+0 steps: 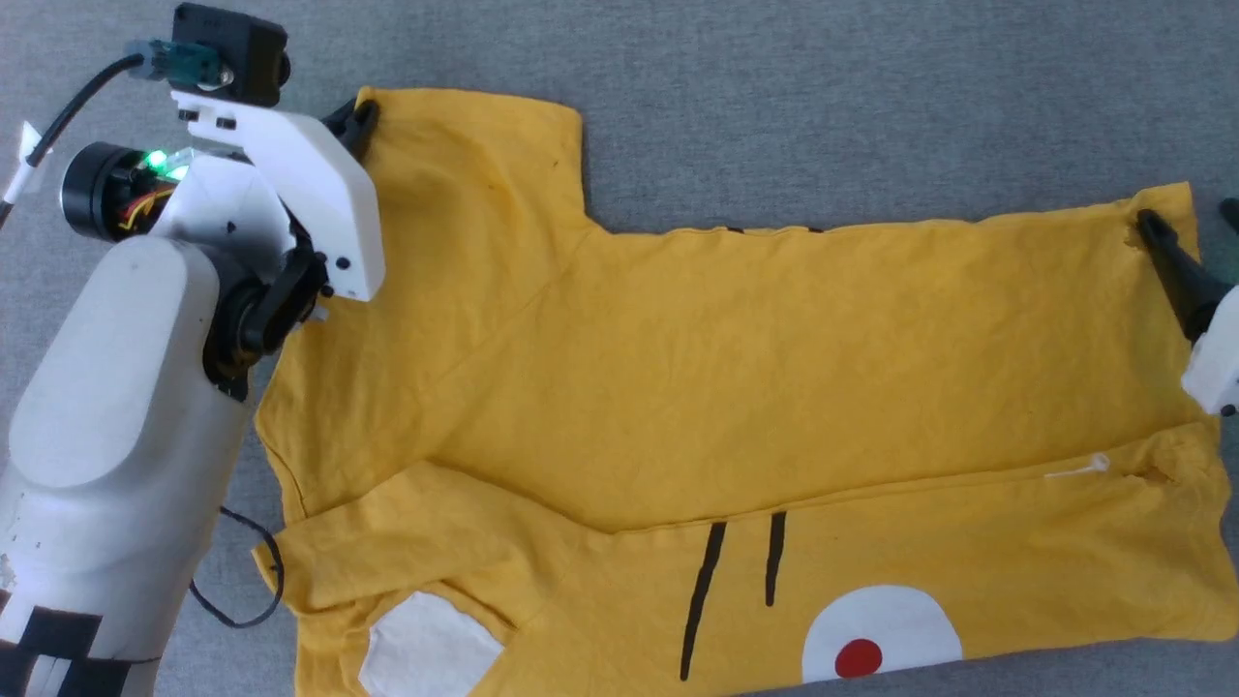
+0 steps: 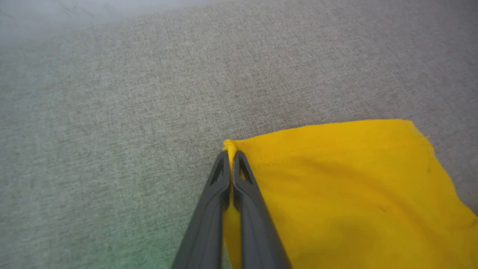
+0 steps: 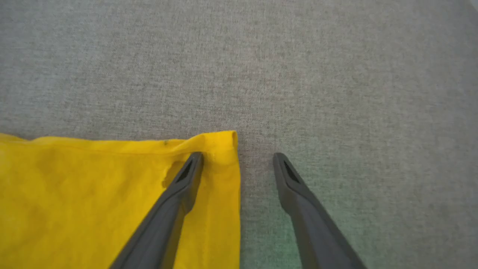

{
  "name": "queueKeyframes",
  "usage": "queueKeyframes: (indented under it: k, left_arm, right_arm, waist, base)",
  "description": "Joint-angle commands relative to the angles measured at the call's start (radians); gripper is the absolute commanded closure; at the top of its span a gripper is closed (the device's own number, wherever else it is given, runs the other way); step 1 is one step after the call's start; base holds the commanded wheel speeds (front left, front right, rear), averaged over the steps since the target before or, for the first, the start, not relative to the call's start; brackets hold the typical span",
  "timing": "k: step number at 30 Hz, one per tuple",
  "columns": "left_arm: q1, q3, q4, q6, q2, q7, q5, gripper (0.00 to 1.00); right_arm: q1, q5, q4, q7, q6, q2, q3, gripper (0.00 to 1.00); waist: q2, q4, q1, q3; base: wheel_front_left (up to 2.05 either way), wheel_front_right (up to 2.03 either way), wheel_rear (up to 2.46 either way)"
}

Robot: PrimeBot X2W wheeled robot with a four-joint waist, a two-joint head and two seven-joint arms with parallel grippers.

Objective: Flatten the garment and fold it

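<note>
Yellow T-shirt (image 1: 736,368) spread on the grey cloth surface (image 1: 871,97), its near part lapped over the rest. The left gripper (image 2: 231,155) is pinched tight on the far sleeve corner. The right gripper (image 3: 238,158) stands wide apart and holds nothing, with one finger on the hem corner and the other on the surface. For an even fold, the right should likely clamp that corner before either arm lifts.

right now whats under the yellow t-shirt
Around the yellow T-shirt a grey fabric surface shows, so the shirt likely lies on that. Anything directly beneath it is covered.
</note>
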Motion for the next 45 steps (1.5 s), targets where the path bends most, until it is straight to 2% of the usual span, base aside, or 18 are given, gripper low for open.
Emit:
queueKeyframes:
  k: [1, 2, 3, 5, 11, 21, 29, 37, 41, 45]
  left_arm:
    - [0.004, -0.003, 0.005, 0.007, 0.001, -0.001, -0.006, 1.00]
    - [0.003, -0.003, 0.005, 0.007, 0.002, 0.000, -0.007, 1.00]
    - [0.001, -0.003, 0.005, 0.007, 0.002, 0.000, -0.007, 1.00]
    - [-0.001, -0.003, 0.005, 0.009, 0.003, 0.001, -0.008, 1.00]
    - [0.004, 0.003, 0.007, 0.009, 0.002, -0.020, -0.018, 1.00]
    - [0.112, 0.092, -0.089, 0.012, 0.035, -0.198, -0.052, 1.00]
    - [0.329, 0.157, -0.269, 0.049, 0.060, -0.288, -0.091, 1.00]
    - [0.636, 0.222, -0.436, 0.120, 0.057, -0.356, -0.135, 1.00]
    - [0.783, 0.248, -0.485, 0.153, 0.034, -0.387, -0.164, 1.00]
    - [0.903, 0.248, -0.499, 0.161, 0.008, -0.403, -0.198, 1.00]
  right_arm:
    - [-0.015, 0.013, 0.012, 0.007, -0.001, -0.001, 0.014, 0.00]
    - [-0.017, 0.019, 0.019, 0.008, -0.001, -0.002, 0.019, 0.00]
    - [-0.019, 0.025, 0.028, 0.012, -0.001, -0.001, 0.024, 0.14]
    - [-0.024, 0.037, 0.044, 0.026, -0.001, 0.002, 0.035, 1.00]
    - [-0.052, 0.035, 0.066, 0.016, -0.001, 0.016, 0.019, 1.00]
    - [0.000, 0.031, 0.020, -0.077, -0.001, 0.020, -0.046, 1.00]
    - [0.157, 0.045, -0.048, -0.100, -0.001, 0.063, -0.116, 1.00]
    - [0.320, 0.051, -0.124, -0.105, -0.001, 0.140, -0.155, 1.00]
    - [0.399, 0.058, -0.156, -0.103, -0.001, 0.177, -0.169, 1.00]
    - [0.473, 0.062, -0.169, -0.103, -0.001, 0.219, -0.195, 1.00]
  waist:
    - [0.0000, 0.009, 0.0000, 0.012]
    - [0.0000, 0.011, 0.0000, 0.014]
    - [0.0000, 0.012, 0.0000, 0.016]
    - [0.0000, 0.015, 0.0000, 0.021]
    - [0.0000, 0.016, 0.0000, 0.014]
    - [0.0000, 0.007, 0.0000, -0.104]
    - [0.0000, 0.025, 0.0000, -0.190]
    - [0.0000, 0.038, 0.0000, -0.255]
    - [0.0000, 0.039, 0.0000, -0.273]
    - [0.0000, 0.043, 0.0000, -0.290]
  base:
    - [0.00, 0.00, 0.00]
    - [0.00, 0.00, 0.00]
    - [0.00, 0.00, 0.00]
    - [0.00, 0.00, 0.00]
    - [0.00, 0.00, 0.00]
    - [0.00, 0.00, 0.00]
    - [0.00, 0.00, 0.00]
    - [0.00, 0.00, 0.00]
    - [0.00, 0.00, 0.00]
    - [0.00, 0.00, 0.00]
